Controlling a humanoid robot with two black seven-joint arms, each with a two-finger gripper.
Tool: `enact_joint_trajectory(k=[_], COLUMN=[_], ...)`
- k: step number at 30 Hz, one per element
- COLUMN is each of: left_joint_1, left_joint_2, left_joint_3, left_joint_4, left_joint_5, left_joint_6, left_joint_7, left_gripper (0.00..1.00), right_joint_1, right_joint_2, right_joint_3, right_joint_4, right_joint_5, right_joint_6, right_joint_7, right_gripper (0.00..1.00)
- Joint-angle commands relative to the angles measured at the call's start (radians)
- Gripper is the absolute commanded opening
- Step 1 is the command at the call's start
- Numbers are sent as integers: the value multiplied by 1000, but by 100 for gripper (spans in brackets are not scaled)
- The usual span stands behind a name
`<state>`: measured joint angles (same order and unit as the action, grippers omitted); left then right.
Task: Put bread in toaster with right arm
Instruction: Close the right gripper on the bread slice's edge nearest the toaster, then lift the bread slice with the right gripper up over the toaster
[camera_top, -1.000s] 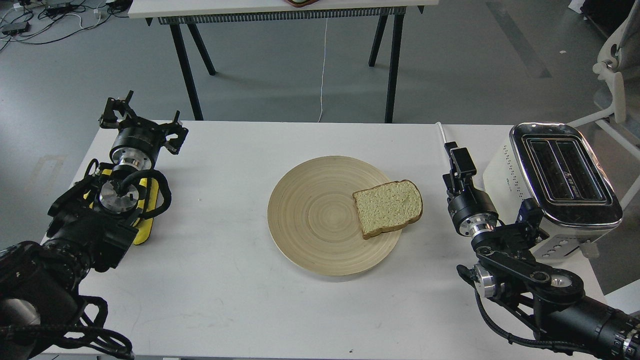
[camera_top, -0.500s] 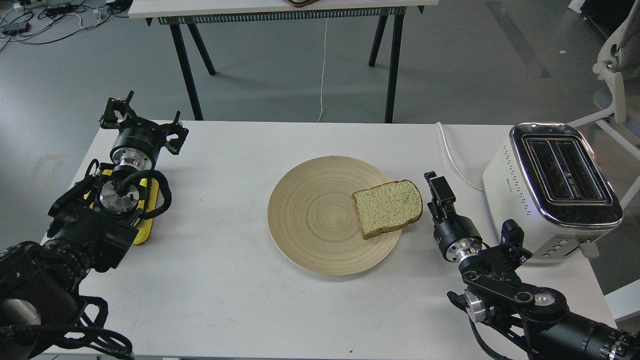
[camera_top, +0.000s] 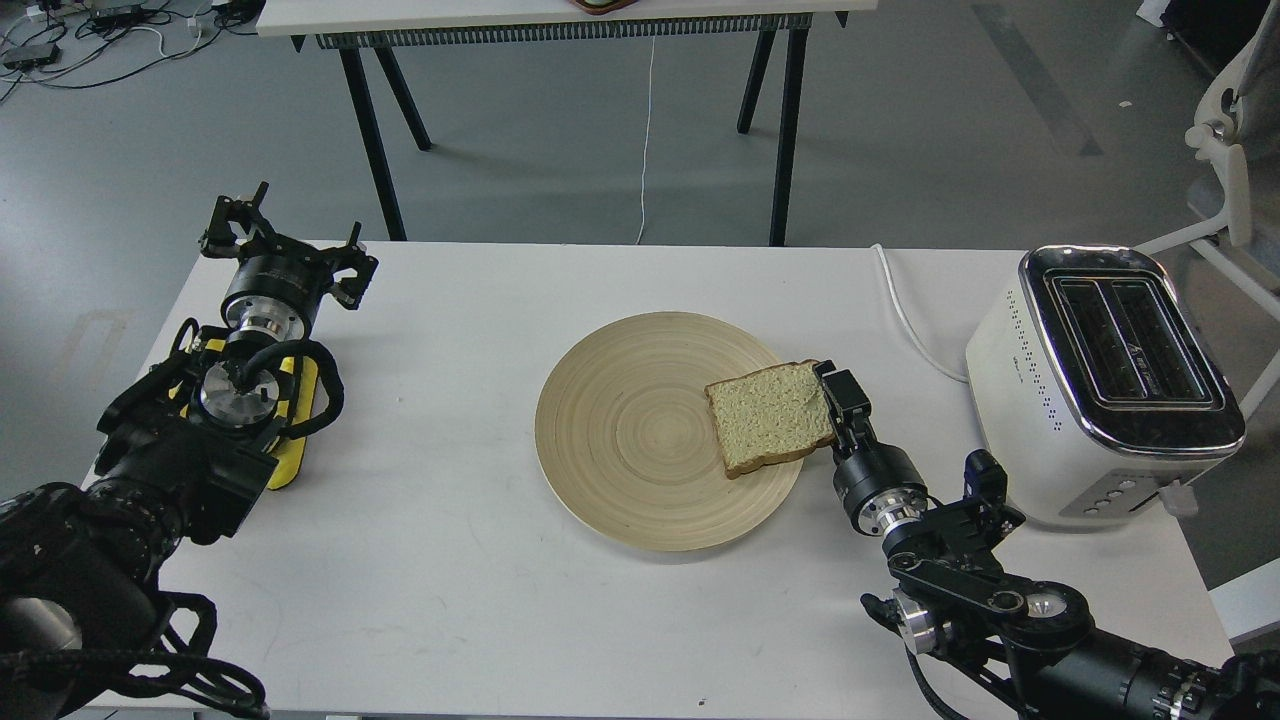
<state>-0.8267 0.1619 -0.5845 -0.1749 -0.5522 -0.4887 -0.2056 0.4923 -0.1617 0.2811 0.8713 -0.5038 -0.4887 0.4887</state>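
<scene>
Now the right gripper (camera_top: 838, 400) sat at the bread's (camera_top: 775, 415) 3 o'clock crust edge; couldn't tell if clenched. Bread lay flat on the plate (camera_top: 620, 440), prob for an edge grab; toaster (camera_top: 1100, 390) farther at 3.

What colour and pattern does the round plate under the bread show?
Pale tan wood with concentric rings, clearest in the head view: plate, bread.

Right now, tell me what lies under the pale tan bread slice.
The pale tan bread slice lies on the round bamboo plate, which sits on the white table. The plate surface directly beneath the slice is covered. The right gripper is at its crust edge.
</scene>
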Motion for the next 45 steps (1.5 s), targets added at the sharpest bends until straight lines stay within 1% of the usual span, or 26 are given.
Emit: enact_joint_trajectory(k=[1, 5, 8, 11, 14, 16, 20, 22, 24, 27, 31, 35, 39, 42, 45], left_joint_1=[0, 0, 0, 0, 0, 0, 0, 0, 0, 0, 0, 0, 0, 0, 0], left_joint_2=[-1, -1, 2, -1, -1, 2, 2, -1, 2, -1, -1, -1, -1, -1, -1], left_joint_3=[0, 0, 0, 0, 0, 0, 0, 0, 0, 0, 0, 0, 0, 0, 0], left_joint_4=[0, 0, 0, 0, 0, 0, 0, 0, 0, 0, 0, 0, 0, 0, 0], left_joint_5=[0, 0, 0, 0, 0, 0, 0, 0, 0, 0, 0, 0, 0, 0, 0], left_joint_6=[0, 0, 0, 0, 0, 0, 0, 0, 0, 0, 0, 0, 0, 0, 0], left_joint_7=[0, 0, 0, 0, 0, 0, 0, 0, 0, 0, 0, 0, 0, 0, 0], left_gripper=[100, 100, 100, 100, 100, 100, 100, 100, 100, 100, 100, 100, 100, 100, 100], right_joint_1=[-3, -1, 2, -1, -1, -1, 0, 0, -1, -4, -9, -26, -70, -90, -106], right_joint_2=[-4, -1, 1, -9, -18, -54, -116, -174, -266, -436, -674, -878, -1021, -1085, -1099], right_joint_3=[-10, -23, -16, -14, -8, 12, 137, 214, 280, 352, 389, 377, 353, 317, 274], right_joint_4=[3, 3, 11, 15, 34, 58, 146, 214, 316, 452, 558, 591, 591, 581, 581], right_joint_5=[-13, -16, -16, -16, -16, -15, -15, -15, -15, -15, -13, -15, -25, -77, -98], right_joint_6=[0, 0, 0, 0, 0, 0, 0, 0, 0, 0, 0, 0, 0, 0, 0], right_joint_7=[0, 0, 0, 0, 0, 0, 0, 0, 0, 0, 0, 0, 0, 0, 0], right_gripper=[39, 19, 10, 4, 2, 1, 1, 1, 1, 1, 1, 1, 1, 1, 1])
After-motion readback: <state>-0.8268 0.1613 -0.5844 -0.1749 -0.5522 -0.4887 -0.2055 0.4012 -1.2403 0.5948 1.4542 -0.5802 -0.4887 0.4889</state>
